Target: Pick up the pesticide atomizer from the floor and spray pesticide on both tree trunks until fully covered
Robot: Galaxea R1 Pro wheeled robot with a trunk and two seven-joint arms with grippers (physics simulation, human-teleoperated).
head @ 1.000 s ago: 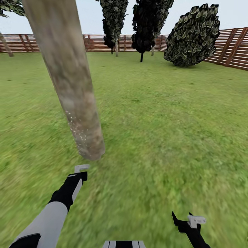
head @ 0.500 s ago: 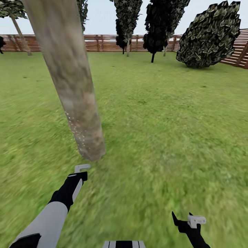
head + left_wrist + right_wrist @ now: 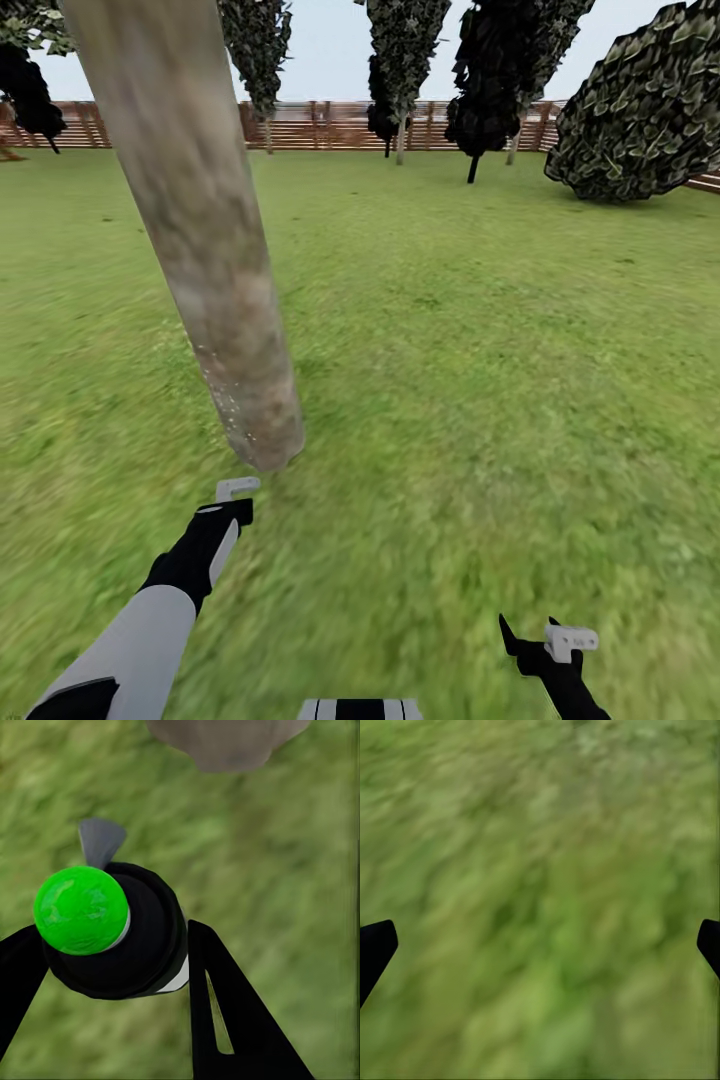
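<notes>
Clamped between the dark fingers (image 3: 225,1020) of the left gripper (image 3: 112,967) sat the pesticide atomizer (image 3: 112,934), a black round body with a bright green cap, its grey nozzle aimed toward the foot of the tree trunk (image 3: 205,260). In the head view that gripper (image 3: 236,492) hung just short of the trunk's base, low over the floor (image 3: 450,400), the green lawn, with no contact between them. Pale speckles dotted only the lower stretch of the trunk; the mottled bark above looked bare, so by my judgement the spraying step was under way but far from finished on this tree. To do it well, the nozzle would want to stay pointed square at the bark while the arm lifted it up the column, then worked round the sides the camera could not see, keeping near without touching. The right gripper (image 3: 560,640) hovered low beside the robot, its fingers spread wide with nothing between them, over blurred grass. Beyond, the garden ran back to a slatted wooden fence (image 3: 330,125) with darker trees (image 3: 480,90) before it.
</notes>
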